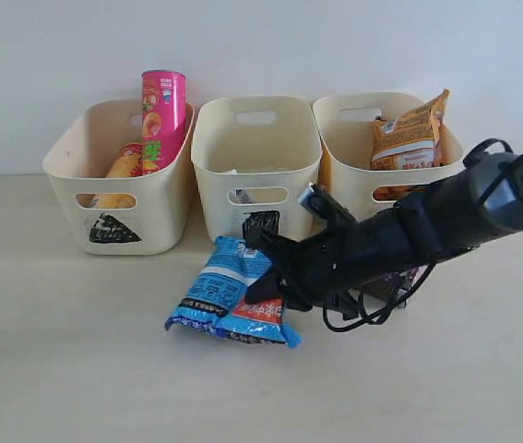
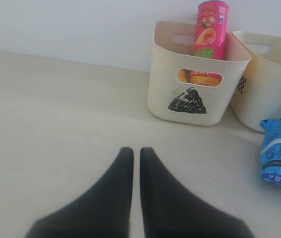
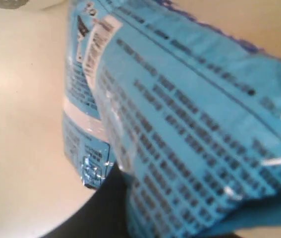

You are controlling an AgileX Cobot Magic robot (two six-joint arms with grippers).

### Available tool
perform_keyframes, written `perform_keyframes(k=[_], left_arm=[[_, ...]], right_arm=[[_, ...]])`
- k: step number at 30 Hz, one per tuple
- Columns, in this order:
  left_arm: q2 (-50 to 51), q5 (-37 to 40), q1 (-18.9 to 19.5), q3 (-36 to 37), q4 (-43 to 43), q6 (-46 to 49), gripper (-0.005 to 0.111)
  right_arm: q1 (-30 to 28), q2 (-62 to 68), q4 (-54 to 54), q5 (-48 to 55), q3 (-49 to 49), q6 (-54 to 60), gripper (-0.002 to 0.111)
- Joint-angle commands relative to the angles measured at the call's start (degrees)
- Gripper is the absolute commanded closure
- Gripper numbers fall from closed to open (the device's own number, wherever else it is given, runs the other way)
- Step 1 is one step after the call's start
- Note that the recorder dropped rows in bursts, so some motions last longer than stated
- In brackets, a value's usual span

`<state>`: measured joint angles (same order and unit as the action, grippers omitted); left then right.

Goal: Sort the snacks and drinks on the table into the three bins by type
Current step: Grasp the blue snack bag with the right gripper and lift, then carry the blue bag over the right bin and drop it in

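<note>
Pale table (image 1: 58, 369) against a white wall (image 1: 58, 55), with bare tabletop to the left and front. Three bins stand rim to rim at the back: triangle bin (image 1: 67, 198) holding an upright pink tube (image 1: 162, 115), middle bin (image 1: 215, 175), and right bin (image 1: 339, 175) holding an orange-brown packet (image 1: 409, 134). The right arm (image 1: 445, 217) reaches across the right bin's front. The blue packet (image 1: 219, 291) lies just before the middle bin. The right gripper (image 1: 263, 281) is pinched on its right edge. The left gripper (image 2: 137, 151) has its jaws together over bare table.

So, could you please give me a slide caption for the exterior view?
Right gripper shut on the blue packet in front of the middle bin.
</note>
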<state>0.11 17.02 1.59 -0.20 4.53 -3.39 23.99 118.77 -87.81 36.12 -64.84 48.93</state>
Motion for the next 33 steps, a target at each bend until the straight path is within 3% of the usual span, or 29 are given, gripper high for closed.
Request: perform_keyframes(k=[1,5,16,22,27,33], left_arm=[[-0.11,-0.35,0.14,0.20,0.65,-0.53,0.103],[-0.11,-0.35,0.14,0.20,0.65,-0.53,0.103],[-0.11,-0.28,0.14,0.20,0.65,0.05,0.103],[-0.11,-0.28,0.14,0.20,0.65,0.63,0.103],[-0.11,-0.28,0.14,0.20,0.65,2.71,0.103],[-0.11,-0.28,0.14,0.20,0.65,3.01,0.103]], right_arm=[[-0.12,-6.16,3.67,-1.26,2.25,-0.39,0.108],[-0.12,-12.12,5.08,-1.11,4.26,-0.39,0.108],[-0.63,-28.03,21.43,-4.01,4.06,-10.25,0.108],[-8.67,-34.91,24.41,-4.19,2.99,-12.20,0.108],[-15.27,-34.90,34.68,-0.65,-3.94,-18.27,0.108],[-18.31,-31.09,50.15,-0.88,-14.57,-28.31,0.108]])
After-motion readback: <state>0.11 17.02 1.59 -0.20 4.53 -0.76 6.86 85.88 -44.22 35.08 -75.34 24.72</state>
